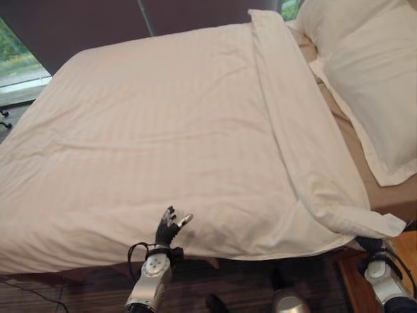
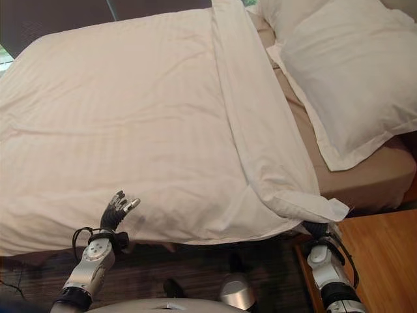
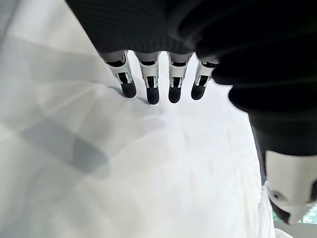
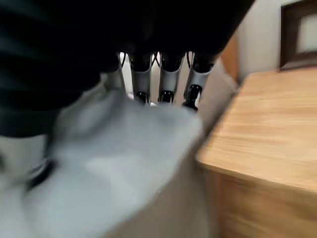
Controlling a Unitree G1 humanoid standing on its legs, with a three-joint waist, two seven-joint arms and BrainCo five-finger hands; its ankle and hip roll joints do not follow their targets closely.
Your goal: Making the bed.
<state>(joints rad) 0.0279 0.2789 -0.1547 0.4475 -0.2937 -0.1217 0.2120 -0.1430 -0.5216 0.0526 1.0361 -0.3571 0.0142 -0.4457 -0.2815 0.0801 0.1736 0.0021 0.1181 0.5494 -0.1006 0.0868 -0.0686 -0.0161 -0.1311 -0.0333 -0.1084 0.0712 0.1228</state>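
Observation:
A white striped duvet (image 1: 163, 130) lies spread over the bed, its top edge folded back in a long band (image 1: 293, 130) that runs down to the near right corner (image 1: 384, 225). A large white pillow (image 1: 371, 72) rests at the head, on the right. My left hand (image 1: 169, 228) is open at the duvet's near edge, its straight fingers (image 3: 148, 84) over the cloth. My right hand (image 2: 316, 229) sits under the jutting duvet corner, with white cloth (image 4: 124, 148) bunched against it in the right wrist view.
The tan fitted sheet (image 2: 371, 173) shows bare between pillow and duvet. A wooden bedside table (image 2: 384, 254) stands just right of my right hand. Dark floor runs along the bed's near side, and a window (image 1: 16, 59) is at the far left.

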